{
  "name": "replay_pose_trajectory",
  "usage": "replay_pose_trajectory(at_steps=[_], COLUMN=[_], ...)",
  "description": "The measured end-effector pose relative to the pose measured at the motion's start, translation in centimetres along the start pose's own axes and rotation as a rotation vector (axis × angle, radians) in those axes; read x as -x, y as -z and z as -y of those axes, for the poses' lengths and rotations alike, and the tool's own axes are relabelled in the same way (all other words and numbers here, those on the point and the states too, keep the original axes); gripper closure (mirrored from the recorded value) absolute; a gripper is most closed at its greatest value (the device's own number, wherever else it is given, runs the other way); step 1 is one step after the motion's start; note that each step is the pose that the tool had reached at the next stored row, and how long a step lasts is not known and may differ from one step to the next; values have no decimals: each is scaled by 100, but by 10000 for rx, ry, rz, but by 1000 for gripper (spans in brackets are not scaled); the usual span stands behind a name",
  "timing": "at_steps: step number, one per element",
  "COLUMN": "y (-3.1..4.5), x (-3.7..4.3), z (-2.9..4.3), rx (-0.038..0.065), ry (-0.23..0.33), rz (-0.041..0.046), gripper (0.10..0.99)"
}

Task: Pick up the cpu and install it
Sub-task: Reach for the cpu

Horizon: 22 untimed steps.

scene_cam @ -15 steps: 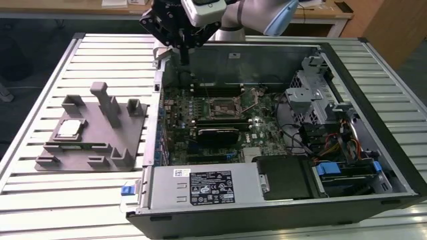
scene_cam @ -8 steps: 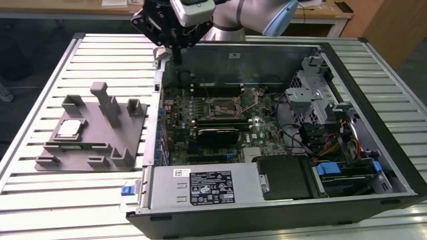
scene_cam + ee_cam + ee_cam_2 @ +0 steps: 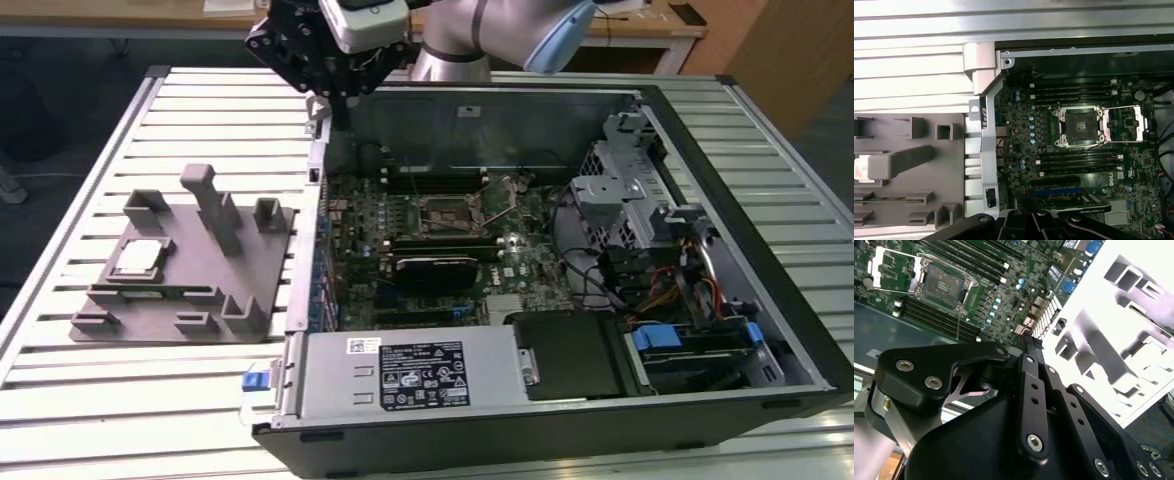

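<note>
On the moulded grey plastic fixture plate [image 3: 174, 300] at the exterior view's left lies the cpu [image 3: 138, 258], one small flat square chip with a shiny silver metal top and a tan rim, seated in a recess near the upright posts. We see the single black metal gripper [image 3: 340, 98] hovering over a far corner of the open black computer case [image 3: 534, 450], well apart from the chip, its jaws drawn together on nothing. Inside, the green circuit board [image 3: 1024, 135] carries one square black-framed socket [image 3: 1077, 127] with its metal frame swung open.

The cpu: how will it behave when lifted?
Small flat square silver-topped cpu: probably rigid and light, being a thin metal-capped plate. Its shiny top may be slippery. Lying flat in the grey plastic fixture, it shouldn't roll.
</note>
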<state>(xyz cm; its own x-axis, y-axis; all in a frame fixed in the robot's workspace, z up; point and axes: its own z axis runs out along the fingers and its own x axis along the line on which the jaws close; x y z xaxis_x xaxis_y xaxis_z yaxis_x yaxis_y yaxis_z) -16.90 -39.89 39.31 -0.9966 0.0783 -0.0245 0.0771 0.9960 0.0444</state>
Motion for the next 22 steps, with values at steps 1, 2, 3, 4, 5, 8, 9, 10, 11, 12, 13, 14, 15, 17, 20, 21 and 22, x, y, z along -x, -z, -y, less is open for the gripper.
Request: replay_pose_trajectory(at_steps=[1, 2, 3, 4, 5, 8, 9, 10, 11, 12, 13, 14, 15, 17, 20, 21, 22], y=[0, 1, 1, 2, 2, 3, 3, 3, 3, 4, 4, 4, 4, 5, 6, 6, 6], x=[-17, -33, -48, -63, -78, -116, -128, -141, -155, -168, -181, -194, -207, -232, -266, -277, -288], z=[1, 3, 4, 5, 6, 9, 10, 11, 12, 13, 14, 15, 16, 18, 21, 21, 22], rx=[0, 0, -1, -1, -1, -1, -1, 0, 0, 0, -1, 0, 0, -1, 0, 0, 0], ry=[-1, -2, -2, -3, -4, -5, -6, -6, -7, -7, -8, -9, -10, -11, -14, -14, -15], rz=[0, 0, 0, 0, 0, 0, 0, 0, 0, 1, 0, 0, 1, 1, 1, 1, 1], gripper=[980, 980, 980, 980, 980, 980, 980, 980, 980, 980, 980, 980, 980, 980, 980, 980, 980])
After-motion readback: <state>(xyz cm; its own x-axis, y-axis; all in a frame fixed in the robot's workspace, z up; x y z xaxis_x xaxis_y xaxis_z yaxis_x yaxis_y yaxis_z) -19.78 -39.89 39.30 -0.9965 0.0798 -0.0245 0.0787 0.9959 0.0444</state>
